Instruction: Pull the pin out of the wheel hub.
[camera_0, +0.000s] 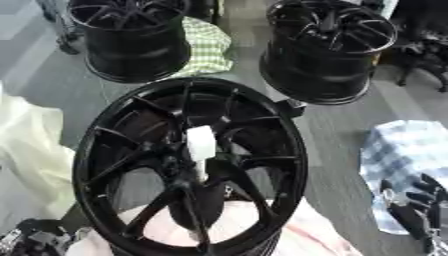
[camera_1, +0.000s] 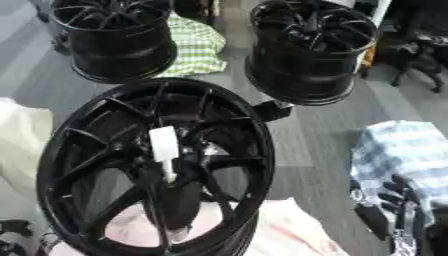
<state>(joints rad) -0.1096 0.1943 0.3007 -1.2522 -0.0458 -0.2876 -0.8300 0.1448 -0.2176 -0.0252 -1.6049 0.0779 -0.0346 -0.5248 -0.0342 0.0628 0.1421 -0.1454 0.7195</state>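
A large black wheel hub (camera_0: 188, 165) with thin spokes lies tilted in the middle, on a pinkish cloth (camera_0: 245, 230). A white pin (camera_0: 200, 142) stands out of its centre, its thinner lower part running down into the hub's bore. My right hand (camera_0: 413, 207) shows at the lower right, fingers up and relaxed, well clear of the hub and holding nothing. Only a dark and silver bit of my left hand (camera_0: 35, 241) shows at the lower left corner, beside the rim.
Two more black wheels (camera_0: 131, 40) (camera_0: 328, 47) stand at the back, a green checked cloth (camera_0: 210, 45) between them. A blue checked cloth (camera_0: 407, 150) lies at the right on the grey floor, and a cream cloth (camera_0: 31, 150) at the left.
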